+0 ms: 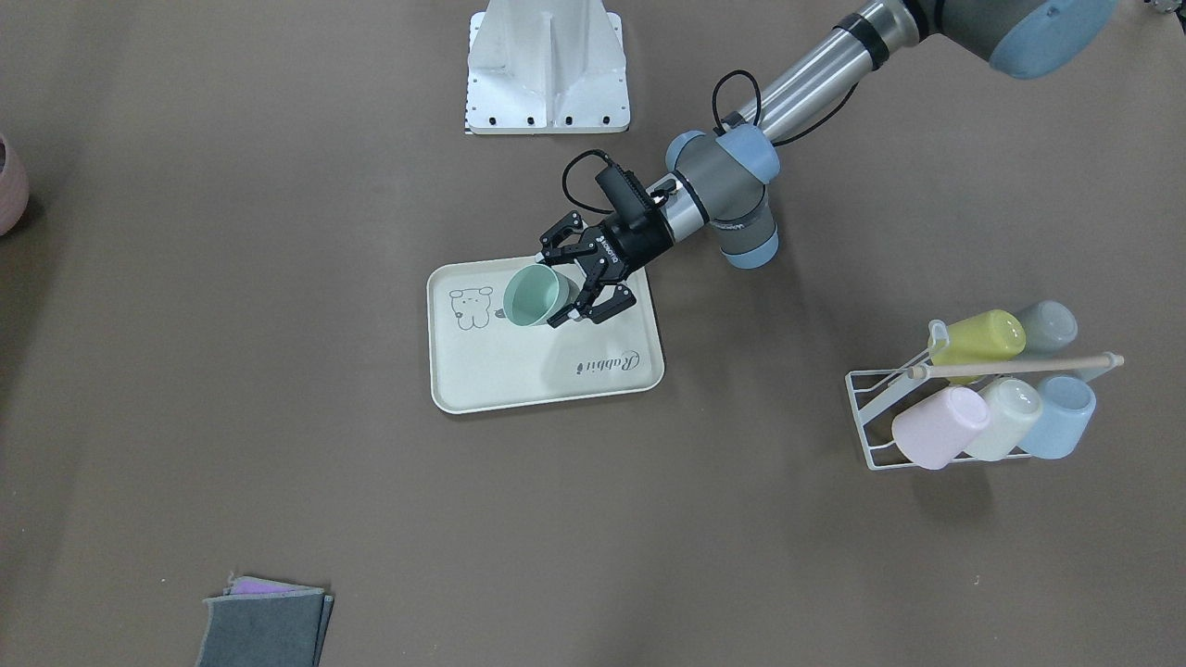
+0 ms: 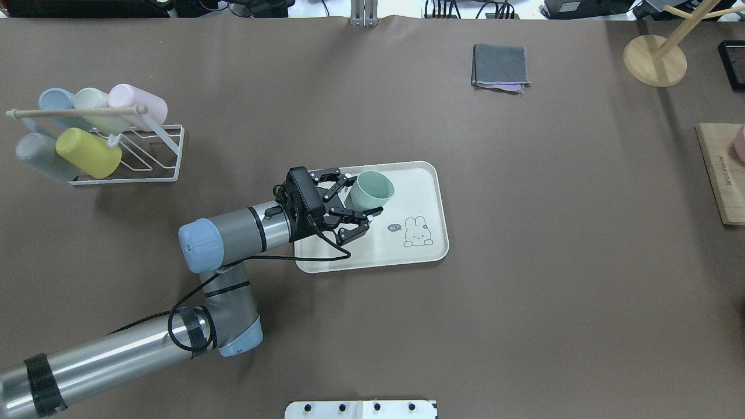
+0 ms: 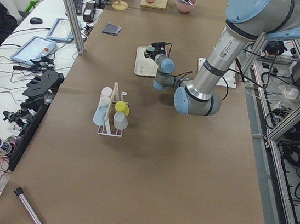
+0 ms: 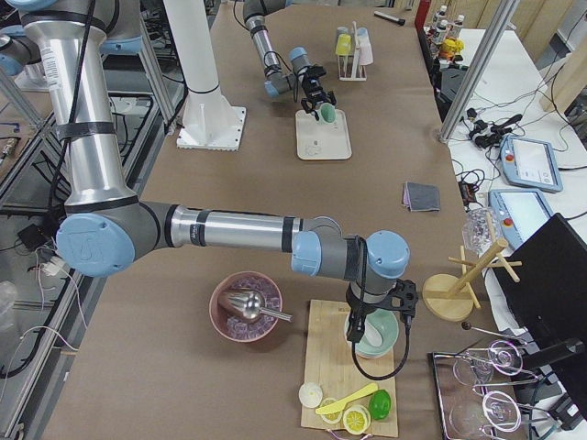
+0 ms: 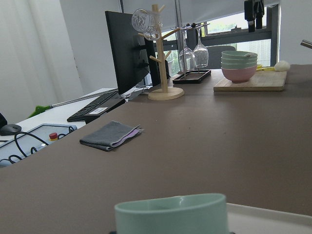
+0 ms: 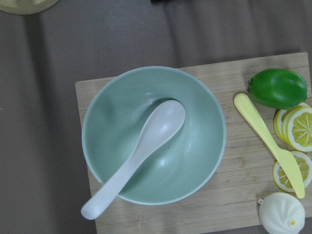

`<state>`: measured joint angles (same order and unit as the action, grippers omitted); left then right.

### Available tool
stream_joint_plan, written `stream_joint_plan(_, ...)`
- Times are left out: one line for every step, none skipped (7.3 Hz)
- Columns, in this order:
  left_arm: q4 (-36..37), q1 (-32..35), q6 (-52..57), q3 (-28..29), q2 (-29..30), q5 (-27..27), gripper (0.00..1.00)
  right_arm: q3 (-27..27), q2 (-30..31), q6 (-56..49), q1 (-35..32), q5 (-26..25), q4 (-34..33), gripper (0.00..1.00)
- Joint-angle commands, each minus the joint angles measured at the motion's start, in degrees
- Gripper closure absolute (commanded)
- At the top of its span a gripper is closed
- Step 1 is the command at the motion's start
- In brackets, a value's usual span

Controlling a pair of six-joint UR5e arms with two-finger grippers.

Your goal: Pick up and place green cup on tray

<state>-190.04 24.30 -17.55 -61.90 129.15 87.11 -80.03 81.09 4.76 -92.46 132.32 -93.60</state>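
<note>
The green cup (image 1: 533,295) is a pale mint tumbler, tilted with its mouth leaning away from the wrist, over the cream tray (image 1: 519,371) beside the bear drawing. My left gripper (image 1: 558,285) reaches in low and nearly level, its two fingers spread wide on either side of the cup's body and closed on it. In the overhead view the cup (image 2: 372,191) sits between the fingers of the left gripper (image 2: 361,198) on the tray (image 2: 422,174). The left wrist view shows the cup's rim (image 5: 170,214) and upper body, with the table beyond. My right gripper (image 4: 371,316) hangs over a mint bowl far off; it is open.
A white wire rack (image 2: 134,163) with several pastel cups stands on the left arm's side. A folded grey cloth (image 2: 500,67) lies far across the table. A wooden stand (image 2: 655,58) and a cutting board (image 2: 722,174) are at the right end. The mint bowl (image 6: 153,134) holds a white spoon.
</note>
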Motion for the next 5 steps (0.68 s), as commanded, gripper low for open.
stream_joint_plan(0.3, 0.0, -0.5, 1.6, 0.2, 1.0, 1.00, 0.1, 0.1, 0.0, 0.0, 0.0, 0.0, 0.00)
stream_joint_plan(0.3, 0.0, -2.6, 2.1, 0.3, 2.7, 1.00, 0.1, 0.1, 0.0, 0.0, 0.0, 0.0, 0.00)
stream_joint_plan(0.4, 0.0, -5.1, 2.1, 0.5, 3.3, 1.00, 0.1, 0.1, 0.0, 0.0, 0.0, 0.0, 0.00)
stream_joint_plan(0.5, 0.0, -5.4, 2.1, 0.7, 3.4, 1.00, 0.1, 0.1, 0.0, 0.0, 0.0, 0.0, 0.00)
stream_joint_plan(2.7, 0.0, -5.8, 2.2, 1.5, 3.4, 1.00, 0.1, 0.1, 0.0, 0.0, 0.0, 0.0, 0.00)
